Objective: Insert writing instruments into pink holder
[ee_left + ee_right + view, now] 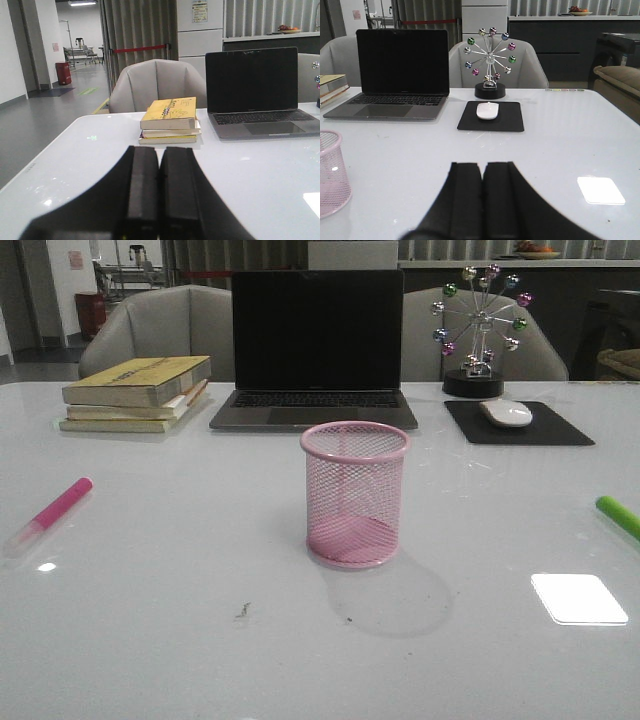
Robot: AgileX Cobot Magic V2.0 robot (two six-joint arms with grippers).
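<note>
Closest in, on the white table (pixel 200 640): a bright square glare patch (pixel 579 598) toward the right and a few dark specks (pixel 243 611) in front of centre. In the wrist views, left gripper (pixel 159 200) nearly closed, black fingers (pixel 142 190) a narrow gap apart, nothing between them; right gripper (pixel 483 205) likewise nearly closed and empty, fingers (pixel 467 200) side by side above bare tabletop. Neither gripper visible from the front camera.

At mid-table, standing upright: pink holder (pixel 355 494), wire mesh, rolled rim, solid base, nothing inside. Well apart to its left, lying flat and angled: magenta pink highlighter (pixel 50 516), pale clear end toward the near edge. Well apart to its right, cut off by the picture's border: lime green highlighter (pixel 619 516), only part showing.

Farther back: stack of books (pixel 137 393) at left, yellow cover on top, cover print too small to read; open laptop (pixel 315 350) in the centre with dark screen, no logo legible; black mouse pad (pixel 517 423) at right carrying a white mouse (pixel 506 412); behind the pad a desk toy wheel (pixel 481 330) with coloured balls on a black base.

Beyond the table: two grey chairs (pixel 160 325), a red bin (pixel 63 73), posted notices too blurred to read.
</note>
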